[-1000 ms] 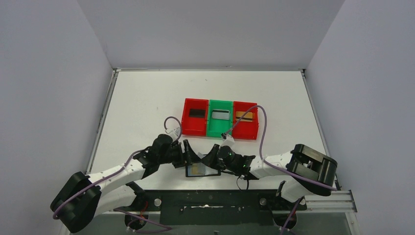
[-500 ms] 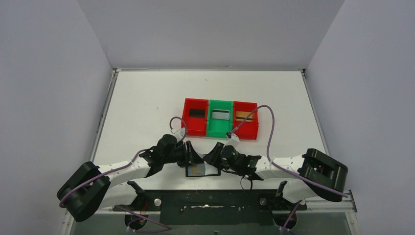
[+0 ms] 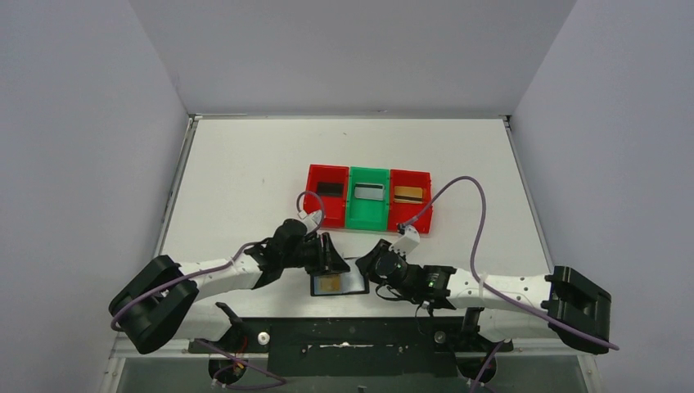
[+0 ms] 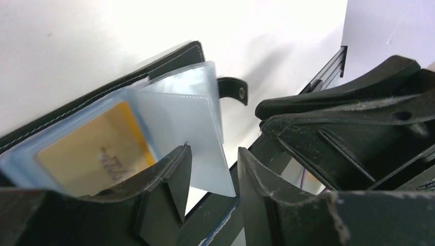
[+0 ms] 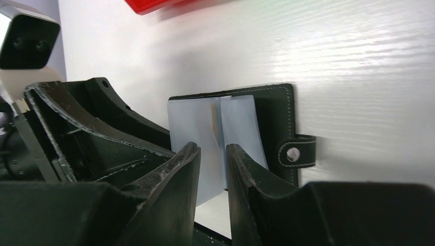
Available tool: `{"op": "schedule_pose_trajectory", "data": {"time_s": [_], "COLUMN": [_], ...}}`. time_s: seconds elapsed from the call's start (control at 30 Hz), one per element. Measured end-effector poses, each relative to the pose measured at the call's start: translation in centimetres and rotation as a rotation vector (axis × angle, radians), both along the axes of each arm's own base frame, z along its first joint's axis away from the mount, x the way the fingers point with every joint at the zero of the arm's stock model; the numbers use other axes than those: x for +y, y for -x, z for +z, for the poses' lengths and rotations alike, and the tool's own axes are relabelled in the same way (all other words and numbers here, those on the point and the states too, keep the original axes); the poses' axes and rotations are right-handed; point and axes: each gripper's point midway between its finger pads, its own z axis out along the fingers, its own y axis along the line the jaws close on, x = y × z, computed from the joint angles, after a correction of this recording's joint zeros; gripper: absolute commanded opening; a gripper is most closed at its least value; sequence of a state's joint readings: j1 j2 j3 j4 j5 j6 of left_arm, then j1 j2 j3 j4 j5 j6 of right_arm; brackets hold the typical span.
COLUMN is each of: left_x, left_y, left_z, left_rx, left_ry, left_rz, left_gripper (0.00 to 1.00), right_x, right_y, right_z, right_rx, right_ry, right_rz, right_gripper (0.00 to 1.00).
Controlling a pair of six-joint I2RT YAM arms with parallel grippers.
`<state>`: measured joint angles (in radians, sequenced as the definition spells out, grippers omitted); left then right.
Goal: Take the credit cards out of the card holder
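Note:
The black card holder [image 3: 353, 284] lies open near the table's front edge, between my two grippers. A gold credit card [image 3: 331, 284] sits in its left clear sleeve, and shows large in the left wrist view [image 4: 92, 148]. Empty clear sleeves [image 5: 205, 128] fan up from the card holder [image 5: 277, 118]; its snap tab [image 5: 295, 152] points right. My left gripper [image 3: 334, 260] hovers over the middle of the holder's back part, jaws apart, with a sleeve corner [image 4: 215, 169] between them, unpinched. My right gripper [image 3: 366, 264] is at the right back edge, jaws narrowly apart, empty.
Three joined trays stand behind: a red tray [image 3: 314, 206] with a dark card, a green tray [image 3: 367, 219] with a pale card, and a red tray [image 3: 409, 219] with a gold-brown card. The table's front edge and black rail [image 3: 344, 332] lie just below the holder.
Both arms have stretched out lower over the table. The left gripper has moved right, closer to the holder. The right gripper has shifted right and nearer. The holder has stayed put.

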<state>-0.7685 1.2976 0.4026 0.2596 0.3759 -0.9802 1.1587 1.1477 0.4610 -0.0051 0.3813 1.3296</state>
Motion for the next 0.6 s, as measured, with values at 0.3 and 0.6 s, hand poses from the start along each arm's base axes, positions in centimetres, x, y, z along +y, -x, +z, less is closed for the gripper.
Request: {"op": "schedule_pose_trajectory", "data": {"time_s": [0.3, 0.6], "left_x": [-2.6, -1.8], "left_y": [-0.5, -1.0], "left_z": [-1.1, 0.9], "left_rx": [0.017, -0.053], "left_ry": [-0.026, -0.037], "left_rz": [-0.057, -0.016], "left_gripper": [0.44, 0.45], "right_x": [-3.0, -2.5], "right_y": [-0.4, -0.6], "right_z": [1.4, 3.2], "right_rx": [-0.038, -0.075], "right_ry": [0.027, -0.035], "right_rz": [-0.125, -0.11], "right_gripper": [0.27, 0.27]}}
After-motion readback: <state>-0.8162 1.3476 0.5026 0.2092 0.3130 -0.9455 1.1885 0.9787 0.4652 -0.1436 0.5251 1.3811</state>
